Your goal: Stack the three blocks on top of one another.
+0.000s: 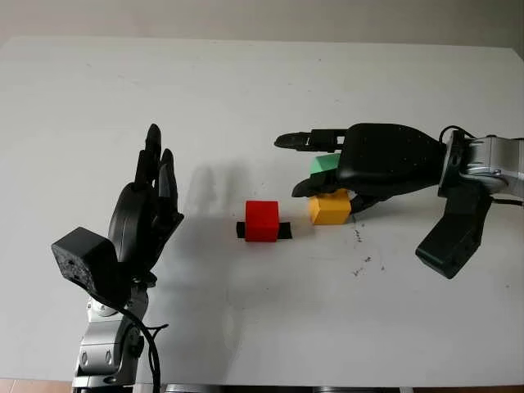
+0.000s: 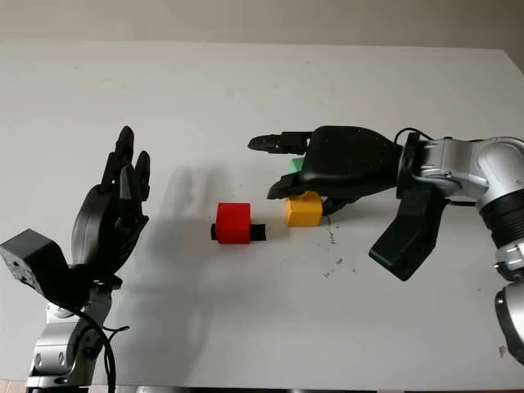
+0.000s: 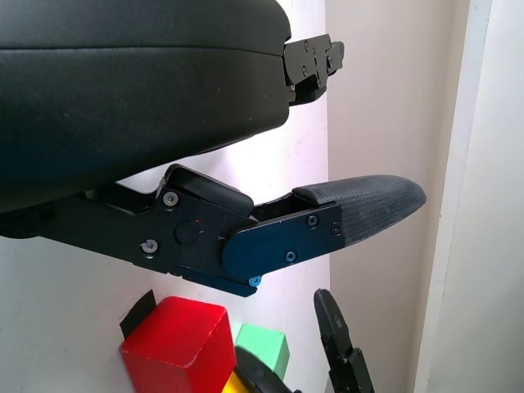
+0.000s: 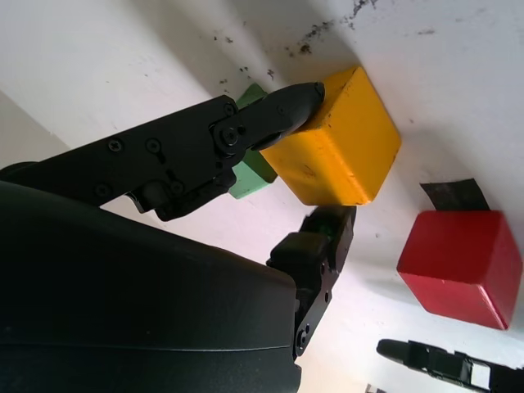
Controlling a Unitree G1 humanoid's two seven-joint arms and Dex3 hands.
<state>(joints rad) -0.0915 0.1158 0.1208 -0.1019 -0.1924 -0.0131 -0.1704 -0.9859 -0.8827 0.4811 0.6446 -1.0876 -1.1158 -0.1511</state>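
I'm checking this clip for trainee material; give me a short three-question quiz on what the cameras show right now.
1. True or false: the red block sits on a strip of black tape.
2. Which block is the right hand closing around? A red, B yellow, C green.
3. Fill in: the left hand is held upright to one side of the red block, holding ____.

Key:
1. True.
2. B; the fingers touch the yellow block, with the green block just behind it.
3. Nothing.

Red block (image 1: pixel 262 221) — open table (image 1: pixel 246 115) around
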